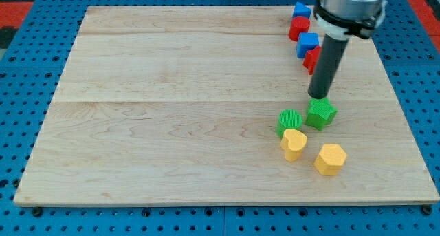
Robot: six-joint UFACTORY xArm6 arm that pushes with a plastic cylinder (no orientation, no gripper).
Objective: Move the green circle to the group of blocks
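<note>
The green circle lies right of the board's middle, low in the view. Just right of it and very close is a green star-like block. Below the circle and against it is a yellow heart-shaped block, and a yellow hexagon-like block lies lower right. My tip is at the upper edge of the green star-like block, above and right of the green circle.
At the view's top right, a blue block, a red block, a blue block and a red block, partly hidden by the rod, form a column. The wooden board rests on a blue perforated table.
</note>
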